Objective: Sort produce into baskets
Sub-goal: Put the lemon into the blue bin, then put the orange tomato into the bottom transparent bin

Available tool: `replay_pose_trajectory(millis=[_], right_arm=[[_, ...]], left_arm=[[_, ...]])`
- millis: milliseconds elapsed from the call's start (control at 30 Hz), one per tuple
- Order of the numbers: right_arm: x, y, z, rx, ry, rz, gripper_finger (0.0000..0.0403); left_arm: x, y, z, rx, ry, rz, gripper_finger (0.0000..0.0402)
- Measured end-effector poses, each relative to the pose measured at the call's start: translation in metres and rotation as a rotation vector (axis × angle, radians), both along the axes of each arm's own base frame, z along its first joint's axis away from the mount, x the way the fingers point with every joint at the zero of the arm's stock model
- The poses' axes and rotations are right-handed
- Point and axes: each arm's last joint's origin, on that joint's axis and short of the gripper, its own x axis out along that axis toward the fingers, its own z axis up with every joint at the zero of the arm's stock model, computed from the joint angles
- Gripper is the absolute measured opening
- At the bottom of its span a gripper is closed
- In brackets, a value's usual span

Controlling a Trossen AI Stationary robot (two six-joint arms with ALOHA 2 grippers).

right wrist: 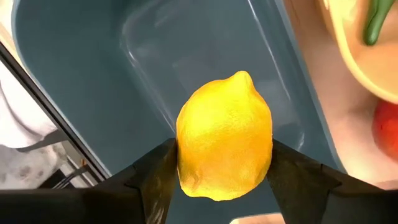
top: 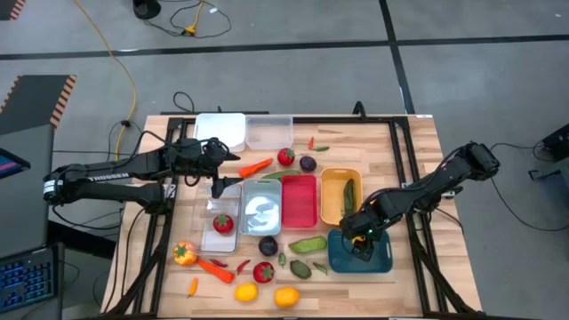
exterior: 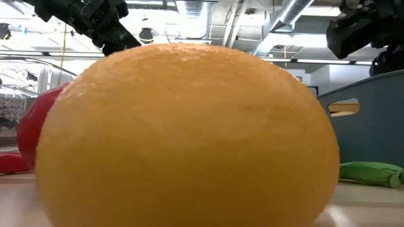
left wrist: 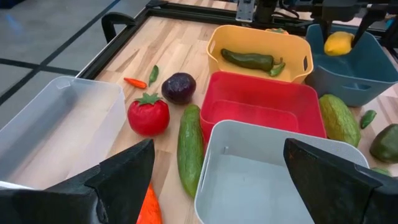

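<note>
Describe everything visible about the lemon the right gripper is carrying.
The lemon is bright yellow with a finely pitted, glossy plastic-looking skin and a small nub at one end. It is whole, clamped at its sides between the right gripper's two dark fingers and hanging above the inside of the teal bin, apart from its floor. In the left wrist view it shows at the bin's far side. Nothing else touches it.

Right arm reaching inward, right gripper (top: 360, 242) pointing down, fingers clamped on load. Left gripper (top: 216, 185) fingers spread, nothing held.
</note>
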Motion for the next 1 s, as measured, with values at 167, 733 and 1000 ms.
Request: replay_pose_trajectory(millis=[167, 733, 1000], right_arm=[[0.000, 0.001, 0.000, 0.016, 0.008, -0.025, 0.0271], [-0.019, -0.008, 0.034, 0.207, -0.022, -0.101, 0.0383], [-0.048, -0.030, 0.054, 0.056, -0.059, -0.235, 0.0381]], left_arm=[[0.000, 0.000, 0.000, 0.000, 0.000, 0.000, 0.0345], [0.000, 0.000, 0.000, 0.000, 0.000, 0.000, 0.0345], [0.000, 0.000, 0.000, -0.001, 0.005, 0.000, 0.0345]])
